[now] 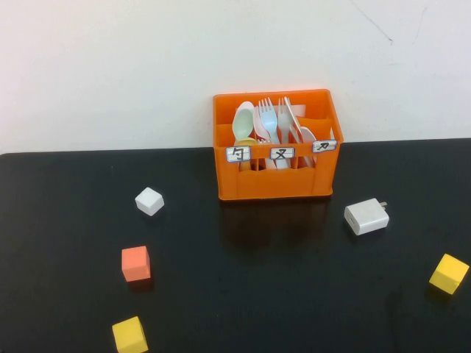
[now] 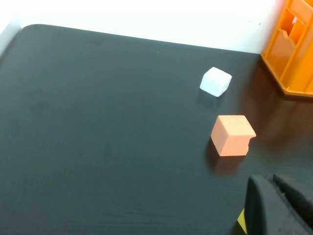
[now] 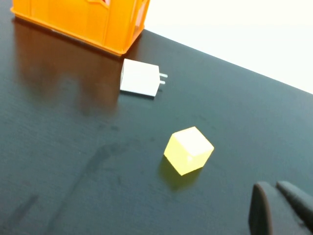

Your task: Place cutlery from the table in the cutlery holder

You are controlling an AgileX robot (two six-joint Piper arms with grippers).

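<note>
Cutlery holder (image 1: 276,180): orange crate at the desk's (image 1: 243,294) far edge. Contents, all upright: mint-green spoon (image 1: 243,121) in left compartment; white and blue forks (image 1: 268,121) in middle; cream-white knife (image 1: 291,118) toward right. Left gripper (image 2: 279,205) and right gripper (image 3: 281,208): well above the desk, fingers together, holding nothing.

The orange cutlery holder (image 1: 276,180) stands upright at the desk's (image 1: 235,294) rear edge. The mint-green spoon (image 1: 243,121) and cream-white knife (image 1: 290,121) stand inside it.

Left claw (image 2: 274,208) and right claw (image 3: 281,210) well above tabletop, fingers together.
</note>
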